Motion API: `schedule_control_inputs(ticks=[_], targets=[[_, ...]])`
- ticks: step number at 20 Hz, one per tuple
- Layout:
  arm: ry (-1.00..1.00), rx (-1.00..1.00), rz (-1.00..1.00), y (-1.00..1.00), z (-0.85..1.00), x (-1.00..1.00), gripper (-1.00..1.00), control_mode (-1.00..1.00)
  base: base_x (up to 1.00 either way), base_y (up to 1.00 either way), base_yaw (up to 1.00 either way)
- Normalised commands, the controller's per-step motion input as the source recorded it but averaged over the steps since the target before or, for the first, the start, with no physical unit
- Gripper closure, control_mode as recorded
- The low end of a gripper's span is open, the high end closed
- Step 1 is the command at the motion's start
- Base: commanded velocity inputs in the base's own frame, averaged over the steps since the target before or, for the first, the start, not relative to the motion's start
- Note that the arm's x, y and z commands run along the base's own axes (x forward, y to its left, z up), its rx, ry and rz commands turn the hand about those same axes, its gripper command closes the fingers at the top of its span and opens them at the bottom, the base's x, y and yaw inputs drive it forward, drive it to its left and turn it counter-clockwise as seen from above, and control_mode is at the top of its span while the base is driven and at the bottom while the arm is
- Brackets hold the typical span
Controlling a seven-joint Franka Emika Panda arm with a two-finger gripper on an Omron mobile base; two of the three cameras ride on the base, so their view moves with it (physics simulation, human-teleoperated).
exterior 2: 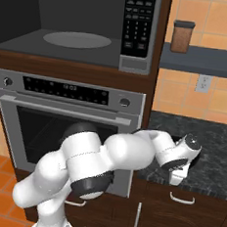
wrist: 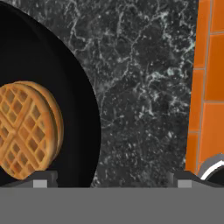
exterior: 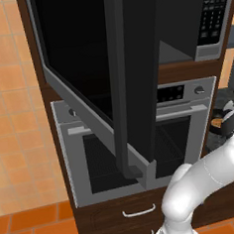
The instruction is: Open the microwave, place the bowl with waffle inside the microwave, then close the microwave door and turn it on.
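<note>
The large built-in silver-grey microwave has its wide black glass microwave door swung fully open, so the door fills the left base view from 10 to 1 o'clock and its dark vertical handle edge runs down the middle. In the right base view the grey cavity with its round pale turntable sits at 11 o'clock, and the black keypad panel at 12 o'clock. Below is the silver oven with a round knob and horizontal bar handle.

The white arm reaches toward 3 o'clock in the right base view, its hand low over the dark speckled stone counter. In the hand view, the small round black bowl lies at 9 o'clock on that counter, and the round golden-orange waffle with a grid pattern rests inside it. The two-finger gripper is spread wide and holds nothing; its left fingertip sits over the bowl's inside, its right fingertip over the counter's edge by the orange tiled floor. A brown canister with a dark lid stands on a shelf at 1 o'clock.
</note>
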Motion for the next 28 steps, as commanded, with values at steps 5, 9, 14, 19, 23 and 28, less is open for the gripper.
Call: schedule_control_inputs(ticks=[5, 9, 14, 19, 23, 28], targets=[[0.01, 0.2, 0.0, -0.39, -0.1, 0.25, -1.0, -1.0, 0.0, 0.0, 0.0], [0.04, 0.14, 0.0, -0.11, -0.24, 0.36, -1.0, -1.0, 0.0, 0.0, 0.0], [0.02, 0.13, -0.01, 0.0, -0.26, 0.31, -1.0, -1.0, 0.0, 0.0, 0.0], [0.02, 0.02, -0.02, 0.0, -0.23, -0.07, 1.0, -1.0, 0.0, 0.0, 0.0], [-0.11, 0.0, -0.01, 0.09, -0.14, -0.7, 1.0, -1.0, 0.0, 0.0, 0.0], [-0.29, 0.0, -0.26, 0.5, 0.01, -0.78, 1.0, -1.0, 0.0, 0.0, 0.0]])
